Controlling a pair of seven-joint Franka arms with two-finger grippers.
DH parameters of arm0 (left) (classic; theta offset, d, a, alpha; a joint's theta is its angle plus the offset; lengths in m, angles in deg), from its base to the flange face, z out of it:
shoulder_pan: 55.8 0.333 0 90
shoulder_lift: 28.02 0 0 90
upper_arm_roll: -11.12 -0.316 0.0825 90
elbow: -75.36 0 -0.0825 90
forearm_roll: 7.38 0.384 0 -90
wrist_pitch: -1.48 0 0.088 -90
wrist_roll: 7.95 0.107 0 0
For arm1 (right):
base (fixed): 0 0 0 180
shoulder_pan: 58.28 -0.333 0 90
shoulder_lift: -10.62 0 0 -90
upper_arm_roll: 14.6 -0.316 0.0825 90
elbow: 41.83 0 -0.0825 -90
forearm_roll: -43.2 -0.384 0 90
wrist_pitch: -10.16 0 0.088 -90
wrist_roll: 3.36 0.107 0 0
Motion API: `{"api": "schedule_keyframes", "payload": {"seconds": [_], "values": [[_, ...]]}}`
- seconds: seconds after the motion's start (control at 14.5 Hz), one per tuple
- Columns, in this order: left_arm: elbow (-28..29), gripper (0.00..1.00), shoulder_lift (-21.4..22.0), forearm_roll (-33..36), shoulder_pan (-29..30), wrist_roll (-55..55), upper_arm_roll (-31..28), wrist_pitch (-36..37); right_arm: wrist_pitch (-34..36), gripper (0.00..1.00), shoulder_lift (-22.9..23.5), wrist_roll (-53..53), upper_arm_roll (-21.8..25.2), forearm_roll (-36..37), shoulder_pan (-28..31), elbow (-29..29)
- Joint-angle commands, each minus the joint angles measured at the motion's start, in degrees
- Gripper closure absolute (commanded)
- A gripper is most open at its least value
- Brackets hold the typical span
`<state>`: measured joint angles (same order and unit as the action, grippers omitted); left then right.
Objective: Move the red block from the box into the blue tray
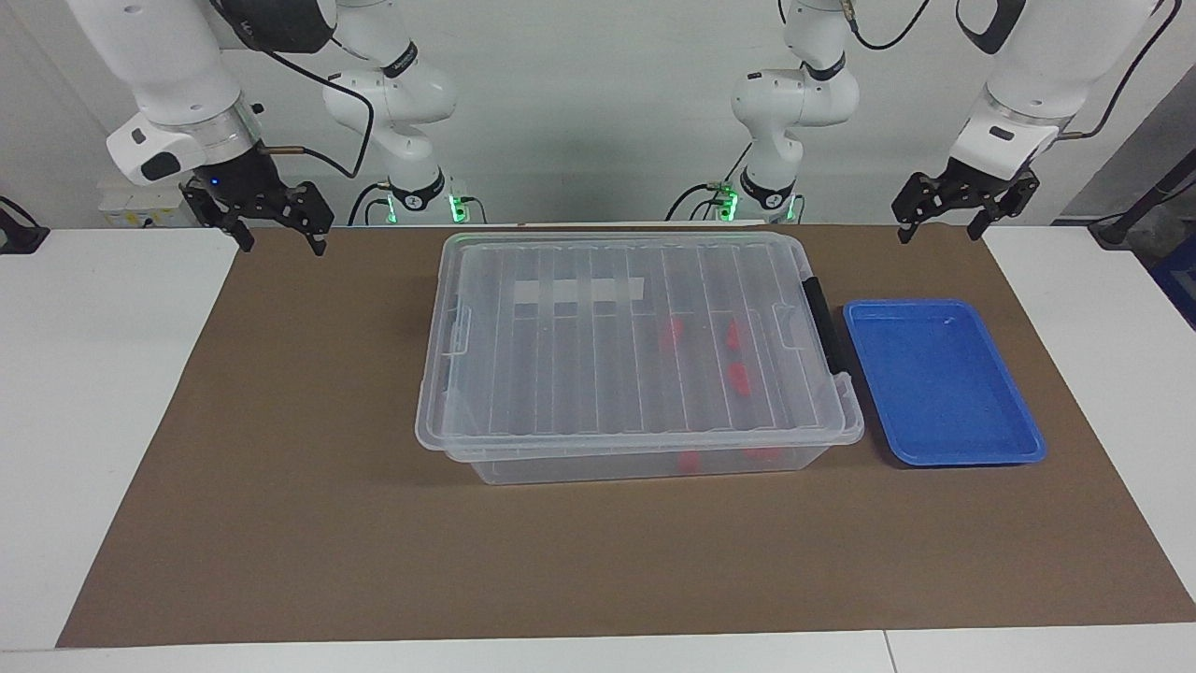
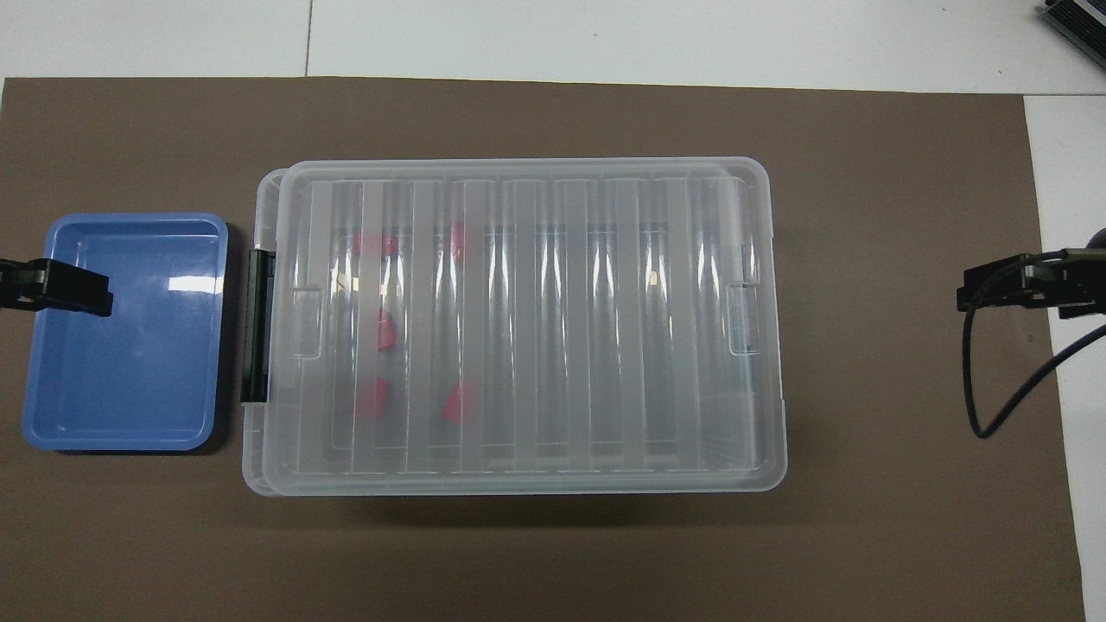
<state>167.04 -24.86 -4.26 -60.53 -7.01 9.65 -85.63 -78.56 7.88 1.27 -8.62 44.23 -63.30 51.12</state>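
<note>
The box (image 1: 635, 439) (image 2: 518, 479), a large clear bin, stands mid-mat with its ribbed lid (image 1: 561, 374) shut and a black latch (image 1: 826, 322) on the side toward the blue tray. Several red blocks show through the lid, among them one red block (image 1: 738, 377) (image 2: 373, 397). The blue tray (image 1: 944, 383) (image 2: 130, 363) lies empty beside the box, toward the left arm's end. My left gripper (image 1: 939, 232) hangs open, high over the mat's edge, above the tray. My right gripper (image 1: 284, 245) hangs open over the mat's edge at the right arm's end, holding nothing.
A brown mat (image 1: 280, 486) covers the white table (image 1: 93, 393). A whitish reflection shows on the lid. A black cable (image 2: 1002, 380) loops down from the right gripper at the mat's edge.
</note>
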Motion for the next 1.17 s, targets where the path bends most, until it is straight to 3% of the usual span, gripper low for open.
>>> {"api": "schedule_keyframes", "payload": {"seconds": [0.0,0.55,1.1], "values": [[0.69,0.00,0.97,-0.75,0.42,-0.59,0.15,0.54,-1.11,0.00,-0.69,-0.76,-0.01,-1.12,0.28,1.08],[0.69,0.00,0.97,-0.75,0.33,-0.59,0.15,0.54,-4.53,0.00,-1.04,-0.94,-0.09,-1.12,-0.33,2.93],[0.69,0.00,0.97,-0.75,0.33,-0.59,0.15,0.54,-22.27,0.00,0.27,2.92,-0.18,-2.96,-9.20,14.35]]}}
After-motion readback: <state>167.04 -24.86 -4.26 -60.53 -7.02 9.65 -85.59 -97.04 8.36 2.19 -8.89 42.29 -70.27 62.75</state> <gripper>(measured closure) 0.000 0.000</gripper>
